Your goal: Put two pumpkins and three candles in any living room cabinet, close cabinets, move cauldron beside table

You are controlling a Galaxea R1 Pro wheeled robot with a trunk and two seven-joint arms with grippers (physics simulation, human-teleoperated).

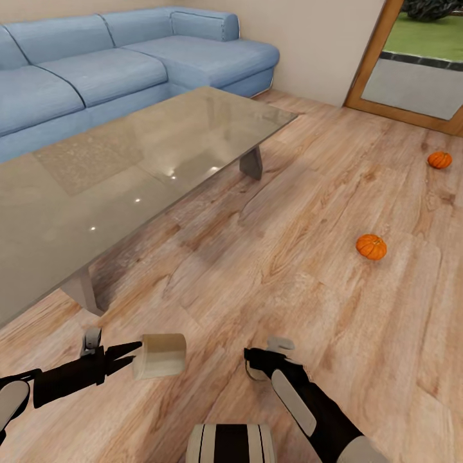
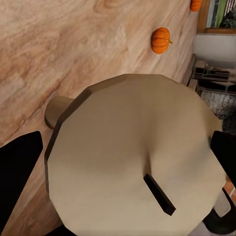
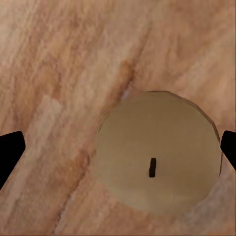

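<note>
My left gripper (image 1: pixel 134 358) is shut on a tan candle (image 1: pixel 161 355), held sideways well above the floor. In the left wrist view that candle (image 2: pixel 132 157) shows its wick end between the black fingers (image 2: pixel 17 172). Behind it a candle on the floor (image 2: pixel 56 110) peeks out. My right gripper (image 1: pixel 255 365) points down, open, over a candle standing on the floor (image 3: pixel 157 152), its fingertips (image 3: pixel 10 152) wide on either side. Two orange pumpkins lie on the floor to the right, one nearer (image 1: pixel 372 247) (image 2: pixel 161 40), one farther (image 1: pixel 440 159) (image 2: pixel 195 5).
A long glass coffee table (image 1: pixel 96 212) on grey legs stands to my left. The blue sofa (image 1: pixel 128 64) is behind it. A glass door with a wooden frame (image 1: pixel 379 58) is at the back right. Wooden floor (image 1: pixel 289 270) lies between me and the pumpkins.
</note>
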